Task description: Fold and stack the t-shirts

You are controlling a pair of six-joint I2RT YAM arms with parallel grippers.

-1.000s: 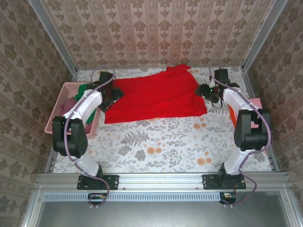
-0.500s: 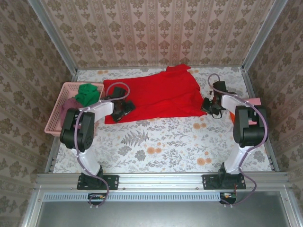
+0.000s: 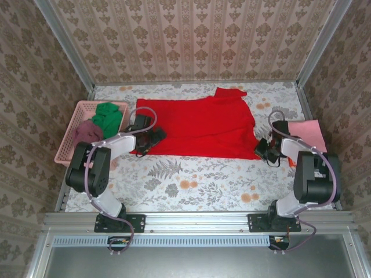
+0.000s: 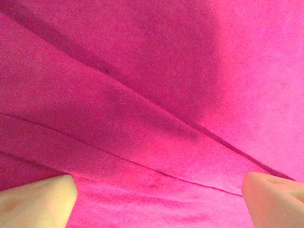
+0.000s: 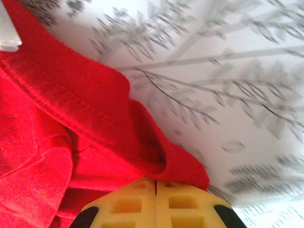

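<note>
T-shirts number five: red t-shirt [image 3: 203, 127] spread on the table [image 3: 191, 179], green t-shirt [image 3: 107, 116] and maroon t-shirt [image 3: 88, 132] in one basket [image 3: 66, 147], pink t-shirt [image 3: 307, 130] over an orange one at right. Right gripper [image 3: 264, 149] clamps the red corner; left gripper [image 3: 152, 138] gapes over its left edge.

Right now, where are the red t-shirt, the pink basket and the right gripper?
red t-shirt [image 3: 197, 127]: top view, middle of its body.
pink basket [image 3: 68, 134]: top view, its left wall.
right gripper [image 5: 156, 186]: right wrist view, where its shut pads meet.
</note>
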